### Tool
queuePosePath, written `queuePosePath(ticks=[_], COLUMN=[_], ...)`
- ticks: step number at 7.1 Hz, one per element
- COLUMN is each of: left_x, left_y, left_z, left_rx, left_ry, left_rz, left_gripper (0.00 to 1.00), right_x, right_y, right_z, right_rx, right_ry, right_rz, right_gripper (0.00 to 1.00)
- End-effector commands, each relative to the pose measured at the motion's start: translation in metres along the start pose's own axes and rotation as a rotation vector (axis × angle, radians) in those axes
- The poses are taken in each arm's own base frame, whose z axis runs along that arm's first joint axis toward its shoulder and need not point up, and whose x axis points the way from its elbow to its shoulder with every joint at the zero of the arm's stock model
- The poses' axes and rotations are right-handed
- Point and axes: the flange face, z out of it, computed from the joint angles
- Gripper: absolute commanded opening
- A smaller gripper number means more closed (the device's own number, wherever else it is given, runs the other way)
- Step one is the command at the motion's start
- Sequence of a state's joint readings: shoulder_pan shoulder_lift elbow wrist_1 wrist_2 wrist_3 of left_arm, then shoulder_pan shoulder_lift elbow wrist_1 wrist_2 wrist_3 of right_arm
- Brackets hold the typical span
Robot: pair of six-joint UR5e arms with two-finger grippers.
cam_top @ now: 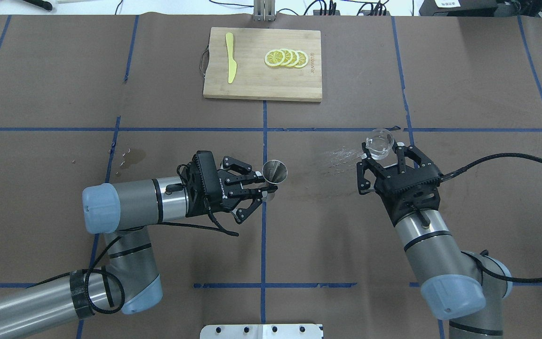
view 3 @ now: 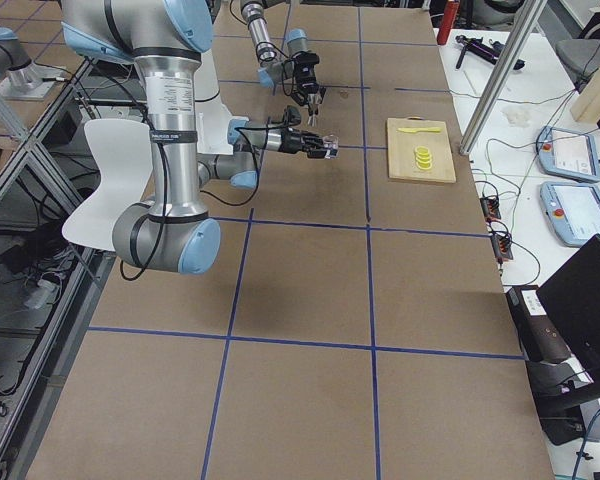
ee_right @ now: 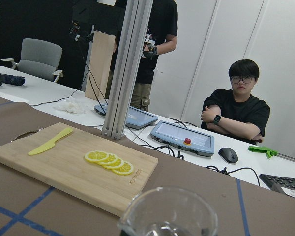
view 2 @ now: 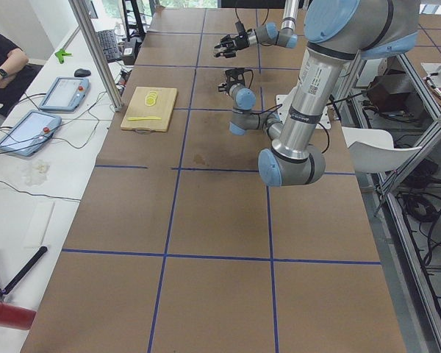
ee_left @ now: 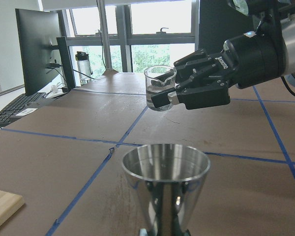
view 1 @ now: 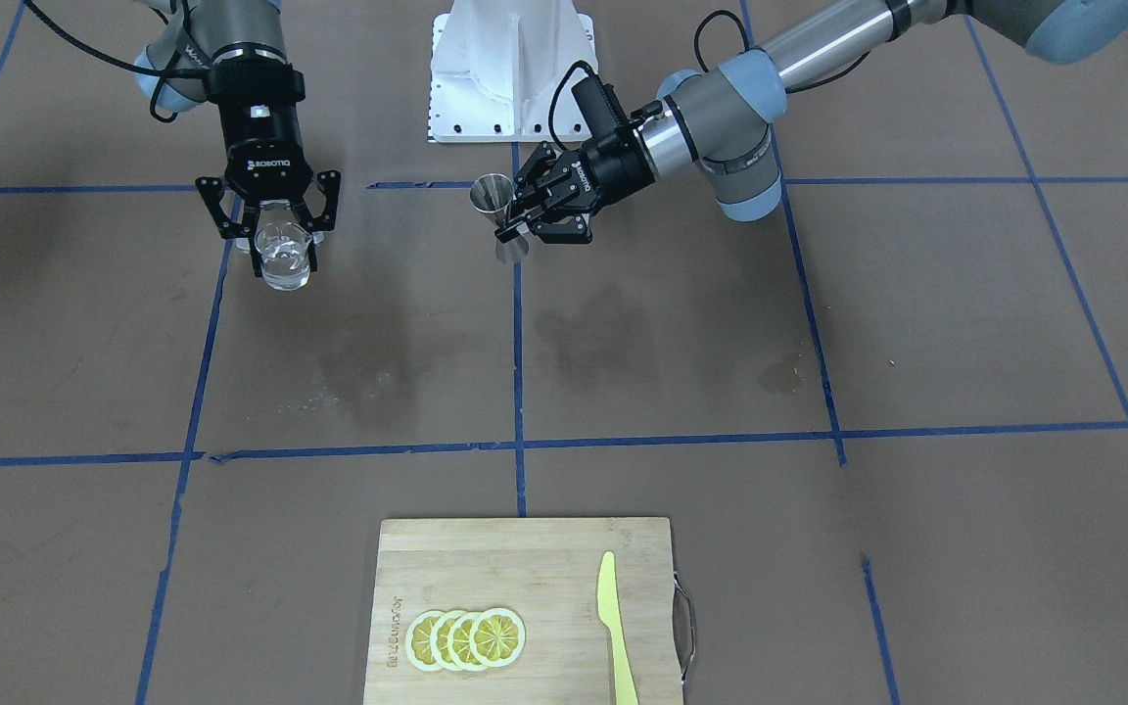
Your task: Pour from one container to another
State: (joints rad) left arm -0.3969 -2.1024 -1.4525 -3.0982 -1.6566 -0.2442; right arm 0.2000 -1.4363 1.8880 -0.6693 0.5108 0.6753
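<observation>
My left gripper (cam_top: 265, 184) is shut on the narrow waist of a steel jigger (cam_top: 274, 170), held upright near the table's centre line; its open cup (ee_left: 165, 181) fills the bottom of the left wrist view. My right gripper (cam_top: 383, 153) is shut on a small clear glass beaker (cam_top: 378, 143) with a little clear liquid in it, also upright. The two vessels are well apart, the beaker (ee_left: 160, 87) off to the jigger's right. In the front-facing view the jigger (view 1: 495, 201) and the left gripper (view 1: 517, 227) are at centre, the beaker (view 1: 285, 257) and the right gripper (view 1: 285, 238) at left.
A wooden cutting board (cam_top: 252, 87) lies at the far middle, with lemon slices (cam_top: 286, 58) and a yellow knife (cam_top: 230, 63) on it. Wet marks (cam_top: 339, 155) stain the brown table between the arms. Two people (ee_right: 236, 110) are beyond the far edge.
</observation>
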Motion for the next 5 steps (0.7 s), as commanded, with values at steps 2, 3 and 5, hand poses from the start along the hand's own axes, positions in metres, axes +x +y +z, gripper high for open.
queuePosePath(ticks=[2,3,5], left_x=[0.002,0.006,0.008], left_y=[0.003,0.004,0.005], left_z=[0.003,0.004,0.005], left_rx=[-0.006,-0.005,-0.005], left_ry=[-0.001,-0.004,-0.003], left_rz=[-0.016,-0.019,-0.020], left_gripper=[0.00,0.00,0.00], right_x=[-0.035,-0.049,-0.082], right_y=[-0.037,-0.052,-0.078], right_z=[0.004,0.004,0.003], right_rx=[0.020,-0.002,-0.009], right_ry=[0.062,0.078,0.109], right_rz=[-0.049,-0.103,-0.167], right_gripper=[0.00,0.00,0.00])
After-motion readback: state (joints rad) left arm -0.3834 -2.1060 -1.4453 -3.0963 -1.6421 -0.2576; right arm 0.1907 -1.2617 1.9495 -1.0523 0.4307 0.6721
